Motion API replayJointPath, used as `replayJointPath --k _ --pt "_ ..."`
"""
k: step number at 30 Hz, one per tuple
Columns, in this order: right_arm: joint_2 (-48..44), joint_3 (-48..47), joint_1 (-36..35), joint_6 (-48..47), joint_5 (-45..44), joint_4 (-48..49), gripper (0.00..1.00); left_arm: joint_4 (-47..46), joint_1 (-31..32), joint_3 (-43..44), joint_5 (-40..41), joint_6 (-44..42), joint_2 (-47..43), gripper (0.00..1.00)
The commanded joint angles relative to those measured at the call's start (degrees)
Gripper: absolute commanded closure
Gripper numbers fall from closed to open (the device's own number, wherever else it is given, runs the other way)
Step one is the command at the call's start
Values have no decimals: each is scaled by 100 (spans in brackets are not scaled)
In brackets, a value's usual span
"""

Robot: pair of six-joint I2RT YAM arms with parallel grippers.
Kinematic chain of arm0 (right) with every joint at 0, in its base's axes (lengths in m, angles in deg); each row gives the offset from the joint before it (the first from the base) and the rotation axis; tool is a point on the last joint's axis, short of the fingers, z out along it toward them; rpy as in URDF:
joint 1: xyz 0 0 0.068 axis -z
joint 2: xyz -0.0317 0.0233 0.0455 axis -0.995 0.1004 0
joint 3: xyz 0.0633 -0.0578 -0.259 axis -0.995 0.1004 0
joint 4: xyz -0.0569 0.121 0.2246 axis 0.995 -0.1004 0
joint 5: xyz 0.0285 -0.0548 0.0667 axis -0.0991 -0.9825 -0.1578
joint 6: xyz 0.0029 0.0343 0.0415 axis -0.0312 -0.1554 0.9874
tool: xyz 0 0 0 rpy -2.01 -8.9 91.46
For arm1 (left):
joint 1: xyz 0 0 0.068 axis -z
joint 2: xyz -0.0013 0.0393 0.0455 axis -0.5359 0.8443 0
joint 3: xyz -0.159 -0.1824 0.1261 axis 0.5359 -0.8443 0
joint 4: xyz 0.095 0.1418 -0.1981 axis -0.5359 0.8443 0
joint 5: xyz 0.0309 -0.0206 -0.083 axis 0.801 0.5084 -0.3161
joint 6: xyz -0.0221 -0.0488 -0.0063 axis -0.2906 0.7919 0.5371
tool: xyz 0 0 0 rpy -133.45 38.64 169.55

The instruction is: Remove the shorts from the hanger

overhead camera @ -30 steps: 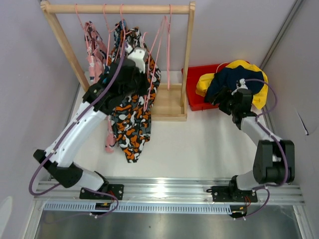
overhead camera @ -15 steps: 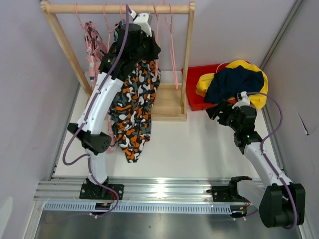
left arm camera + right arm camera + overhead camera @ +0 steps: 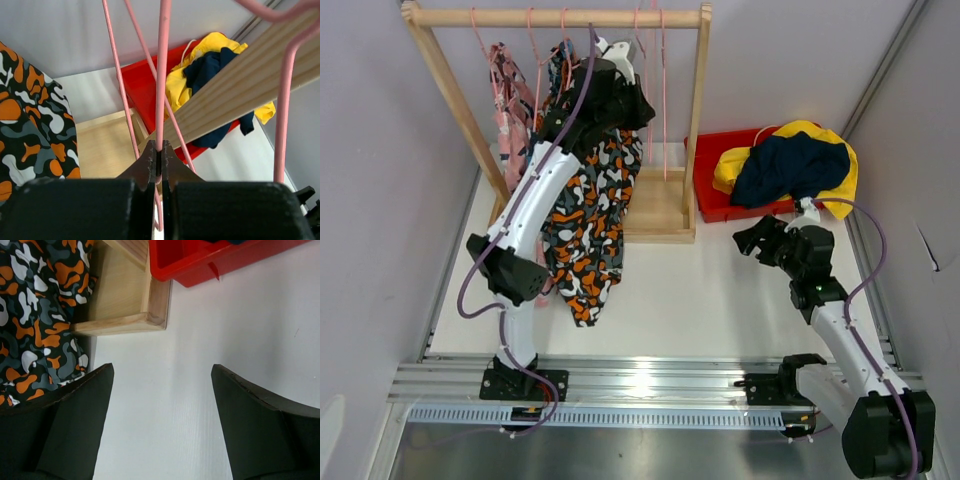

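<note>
My left gripper (image 3: 618, 52) is up at the rack's wooden rod (image 3: 560, 17), shut on a thin pink hanger (image 3: 163, 75), as the left wrist view (image 3: 160, 146) shows. The orange-black-white camouflage shorts (image 3: 585, 220) hang below it. The pink shorts (image 3: 505, 95) hang at the rack's left, and the blue-orange-white patterned pair (image 3: 558, 68) shows partly behind my arm. The yellow shorts (image 3: 820, 135) and navy shorts (image 3: 780, 165) lie piled in the red bin (image 3: 715, 200). My right gripper (image 3: 748, 240) is open and empty over the white table (image 3: 162, 371).
The rack's wooden base (image 3: 655, 210) sits between the camouflage shorts and the red bin. Several empty pink hangers (image 3: 660, 90) hang at the rod's right end. A grey wall runs close on the left, and an aluminium rail (image 3: 650, 375) lies along the near edge.
My left arm has moved mostly level toward the rod with the pink hanger. My right gripper has drawn back from the bin's pile toward the table.
</note>
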Motion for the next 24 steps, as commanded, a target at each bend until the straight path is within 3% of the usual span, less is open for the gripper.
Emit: replayJointPath --k 1,4,8,11,17,24 --pt "50 70 -103 38 -26 252 15 -88 126 -541 -76 -135 -716 97" --pt "50 79 -270 47 -167 270 14 167 170 -972 46 -232 -1137 92" --pt "42 97 -410 64 -316 270 13 272 249 -1579 152 -372 -1771 77" --pt "-37 123 -524 73 -413 208 12 562 432 -1650 231 -547 -2307 48" --pt "-257 220 -665 64 -571 76 11 651 495 -1852 986 -908 -3432 15" --pt "-433 264 -789 108 -668 -29 11 836 -32 -1808 1304 -1216 -3557 13"
